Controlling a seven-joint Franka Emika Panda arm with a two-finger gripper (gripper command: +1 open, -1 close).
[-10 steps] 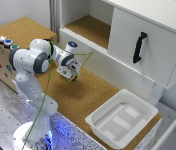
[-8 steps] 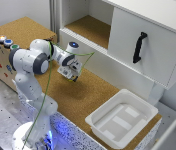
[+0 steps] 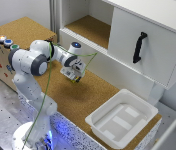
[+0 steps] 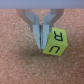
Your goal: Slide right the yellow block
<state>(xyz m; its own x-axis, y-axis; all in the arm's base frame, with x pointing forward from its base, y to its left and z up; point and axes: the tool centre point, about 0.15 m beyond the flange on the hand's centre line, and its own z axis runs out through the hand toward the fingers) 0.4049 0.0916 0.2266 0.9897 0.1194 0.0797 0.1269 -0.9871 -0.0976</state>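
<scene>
Buttons (image 3: 7, 42) sit at the exterior view's far left. Right of them, the claw (image 3: 77, 76) has kept its height above the cork table (image 3: 83, 100), clenched with nothing held, beside the yellow block (image 4: 54, 43), seemingly touching it; a rightward push looks ready.

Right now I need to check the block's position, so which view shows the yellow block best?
The wrist view: the yellow block sits beside the gripper, with letters R and U readable on it. The exterior view shows the gripper low over the cork surface, but only a small patch of the block can be made out there.
</scene>
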